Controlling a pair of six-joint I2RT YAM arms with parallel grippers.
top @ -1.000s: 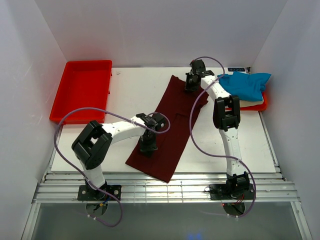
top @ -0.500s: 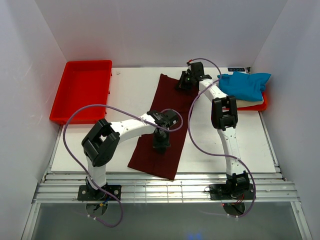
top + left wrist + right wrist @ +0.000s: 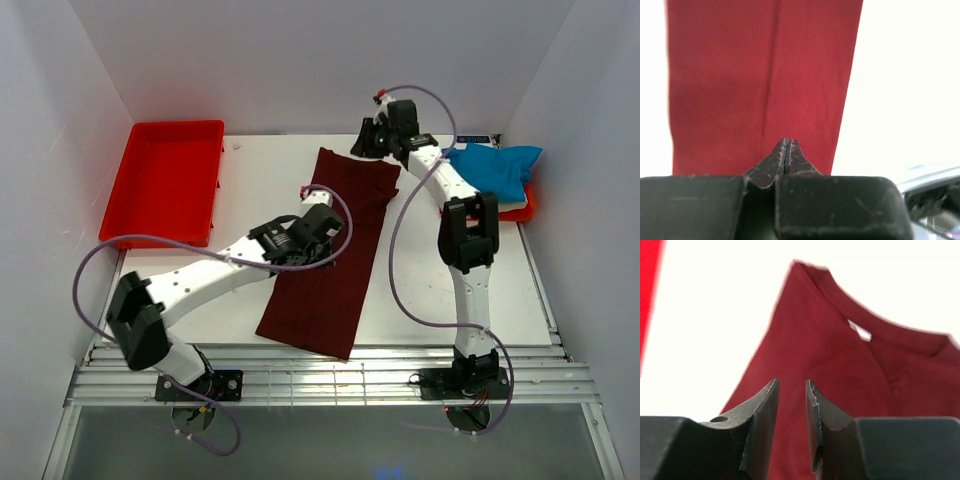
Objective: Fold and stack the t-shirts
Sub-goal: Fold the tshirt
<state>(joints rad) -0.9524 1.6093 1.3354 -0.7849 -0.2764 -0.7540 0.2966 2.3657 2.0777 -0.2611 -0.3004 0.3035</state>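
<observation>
Right claw [image 3: 791, 386] has opened; left claw [image 3: 786, 148] closed; one maroon t-shirt [image 3: 335, 255], one blue t-shirt [image 3: 490, 170], one cream t-shirt [image 3: 500, 207]; two red trays [image 3: 165, 180] [image 3: 528, 206]

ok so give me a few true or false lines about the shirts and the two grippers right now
1. The maroon t-shirt lies on the table as a long folded strip. True.
2. The blue t-shirt sits in the tray on the left. False: it lies at the right, on top of the cream t-shirt.
3. The left gripper is shut. True.
4. The right gripper is clamped on the maroon t-shirt's collar. False: its jaws stand apart with nothing between them, near the collar.
</observation>
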